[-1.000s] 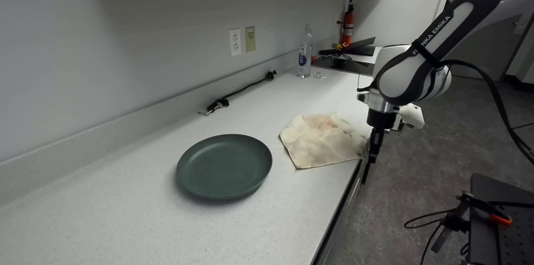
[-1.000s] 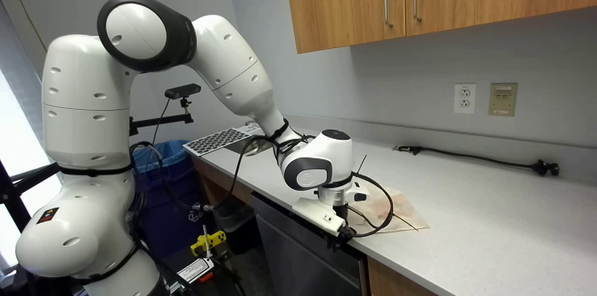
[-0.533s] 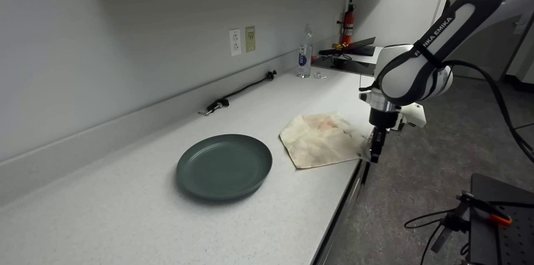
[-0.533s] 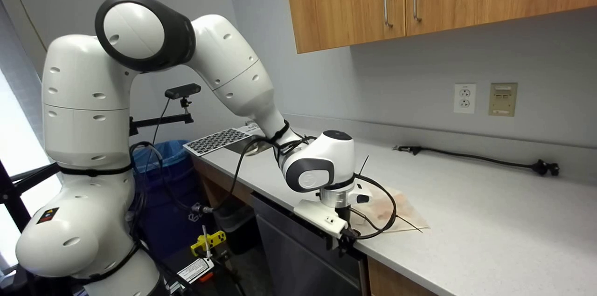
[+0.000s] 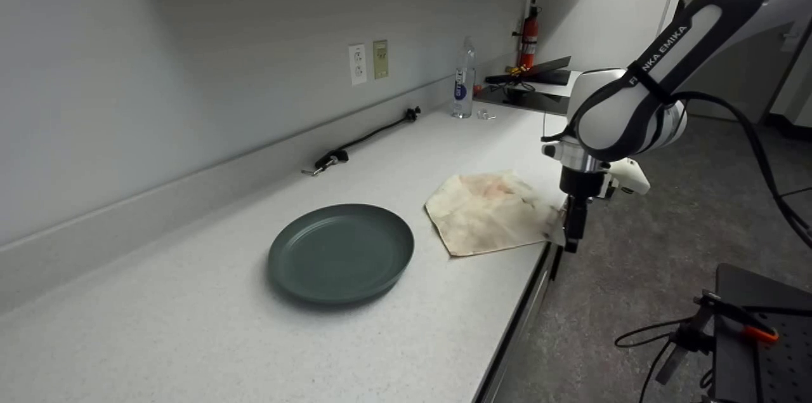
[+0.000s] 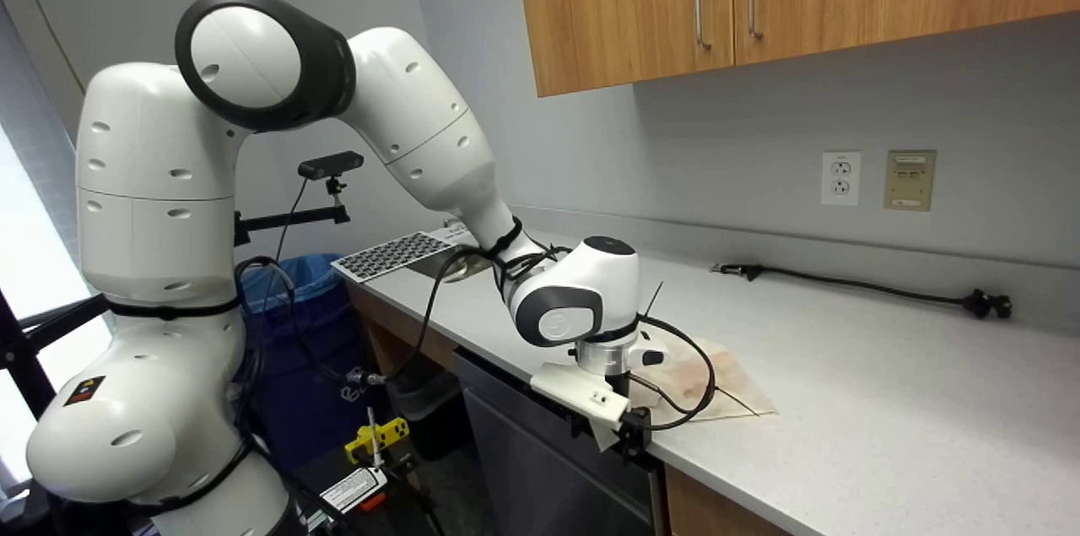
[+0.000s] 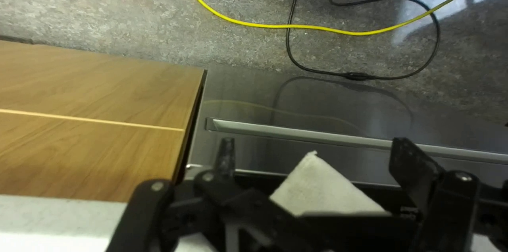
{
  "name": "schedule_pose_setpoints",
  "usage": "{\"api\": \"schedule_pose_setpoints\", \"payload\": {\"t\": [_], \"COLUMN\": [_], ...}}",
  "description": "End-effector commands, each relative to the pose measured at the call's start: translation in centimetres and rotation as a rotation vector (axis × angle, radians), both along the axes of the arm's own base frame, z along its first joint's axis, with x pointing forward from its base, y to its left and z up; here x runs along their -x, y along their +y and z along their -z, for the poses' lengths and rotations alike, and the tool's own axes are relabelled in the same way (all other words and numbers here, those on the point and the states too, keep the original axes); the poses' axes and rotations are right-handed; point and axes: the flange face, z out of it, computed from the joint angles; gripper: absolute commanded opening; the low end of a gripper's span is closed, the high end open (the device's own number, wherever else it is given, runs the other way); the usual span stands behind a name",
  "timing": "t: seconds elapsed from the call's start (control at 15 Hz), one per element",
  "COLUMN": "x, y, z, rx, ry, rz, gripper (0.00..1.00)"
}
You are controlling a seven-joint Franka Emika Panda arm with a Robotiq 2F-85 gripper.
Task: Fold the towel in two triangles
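Towel (image 5: pixel 491 216) lies at ten o'clock from the downturned hand (image 5: pixel 571 243) in an exterior view, corner ungripped between wide-set jaws.

Wrist view downward, exterior views sharing countertop (image 5: pixel 190 333)

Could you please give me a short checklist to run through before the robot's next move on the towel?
1. Fingers open: ok, wide apart in the wrist view.
2. Towel wholly on the counter: not ok, one corner hangs past the edge.
3. Corner between the fingers: ok, as the wrist view lines them up.
4. Corner at the right depth for a grip: cannot tell from these angles.
5. Plate apart from the towel: ok, counter shows between them.
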Motion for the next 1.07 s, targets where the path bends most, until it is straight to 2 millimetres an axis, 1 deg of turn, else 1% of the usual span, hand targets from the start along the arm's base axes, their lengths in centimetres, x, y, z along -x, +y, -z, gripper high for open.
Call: {"api": "schedule_pose_setpoints", "payload": {"t": [0.0, 0.4, 0.53, 0.67, 0.73, 0.8, 1.0], "x": [-0.6, -0.5, -0.5, -0.5, -0.4, -0.4, -0.8], "y": [0.4, 0.7, 0.7, 0.7, 0.6, 0.3, -1.1], "z": [0.2, 0.4, 0.4, 0.4, 0.4, 0.4, -0.1], "rx": [-0.089, -0.179, -0.192, -0.203, -0.182, -0.157, -0.036], "ry": [0.004, 0.034, 0.039, 0.047, 0.045, 0.037, -0.043], "rz": [-0.083, -0.131, -0.135, -0.097, -0.059, -0.033, 0.088], "gripper": [1.00, 0.99, 0.90, 0.91, 0.97, 0.99, 1.00]}}
